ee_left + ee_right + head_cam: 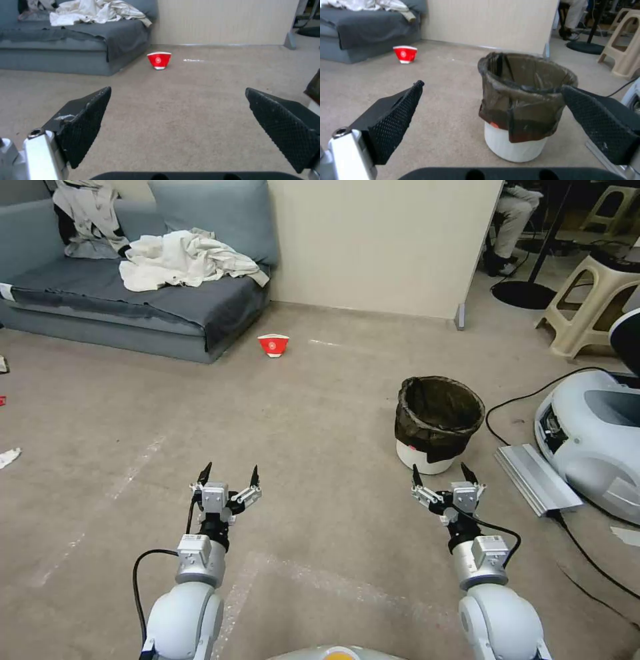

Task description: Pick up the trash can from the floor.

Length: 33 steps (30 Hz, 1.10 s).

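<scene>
We see the trash can [439, 423] upright on the floor [320, 420], just ahead of our right pincer [440, 471] (fingers spread apart, empty), while our left pincer [229, 472] hovers spread too.

The trash can [314, 86] is cut off at the left wrist view's edge.

The trash can [437, 423] stands on the floor [320, 413] just ahead of the right gripper [440, 472].
</scene>
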### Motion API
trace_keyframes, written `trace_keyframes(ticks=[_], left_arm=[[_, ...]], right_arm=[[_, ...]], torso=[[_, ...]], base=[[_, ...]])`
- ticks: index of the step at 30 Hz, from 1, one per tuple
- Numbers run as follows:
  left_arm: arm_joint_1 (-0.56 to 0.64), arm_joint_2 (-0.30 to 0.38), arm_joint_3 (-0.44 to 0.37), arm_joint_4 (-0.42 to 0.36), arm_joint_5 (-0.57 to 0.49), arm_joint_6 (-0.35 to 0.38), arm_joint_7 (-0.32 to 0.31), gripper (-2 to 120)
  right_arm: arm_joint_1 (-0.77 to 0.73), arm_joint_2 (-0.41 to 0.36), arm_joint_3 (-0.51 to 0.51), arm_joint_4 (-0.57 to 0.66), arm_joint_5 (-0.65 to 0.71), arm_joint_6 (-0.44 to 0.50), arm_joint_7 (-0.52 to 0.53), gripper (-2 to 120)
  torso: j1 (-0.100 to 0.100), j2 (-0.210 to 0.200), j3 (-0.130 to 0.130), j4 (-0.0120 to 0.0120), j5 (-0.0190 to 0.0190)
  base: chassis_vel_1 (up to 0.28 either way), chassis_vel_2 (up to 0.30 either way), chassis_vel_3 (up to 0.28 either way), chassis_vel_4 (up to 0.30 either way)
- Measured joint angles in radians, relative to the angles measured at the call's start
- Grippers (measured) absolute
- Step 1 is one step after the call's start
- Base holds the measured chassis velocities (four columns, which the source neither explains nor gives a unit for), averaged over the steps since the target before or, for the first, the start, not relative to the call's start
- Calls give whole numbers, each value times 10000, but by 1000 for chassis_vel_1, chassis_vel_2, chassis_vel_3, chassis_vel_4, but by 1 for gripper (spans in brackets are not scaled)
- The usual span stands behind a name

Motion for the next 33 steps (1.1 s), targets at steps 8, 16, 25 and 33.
trace_keyframes(ticks=[8,16,25,33], left_arm=[[1382,-353,-399,-2427,-1104,1646,144,100],[2257,-623,-651,-3234,-1451,1394,664,100],[2301,-620,-794,-3008,-1357,1010,780,100],[2327,-632,-794,-2992,-1271,1028,780,100]], right_arm=[[-1308,329,128,2445,272,-1232,188,100],[-1882,419,176,3301,1065,-523,239,100],[-1842,386,153,3113,1117,-124,239,100],[-1834,371,155,3090,1120,-9,237,100]], torso=[[-1,1,-1,0,1],[-1,1,-1,1,3],[-1,1,0,0,1],[0,1,-1,0,1]], base=[[0,0,0,0],[0,0,0,0],[0,0,0,0],[0,0,0,0]])
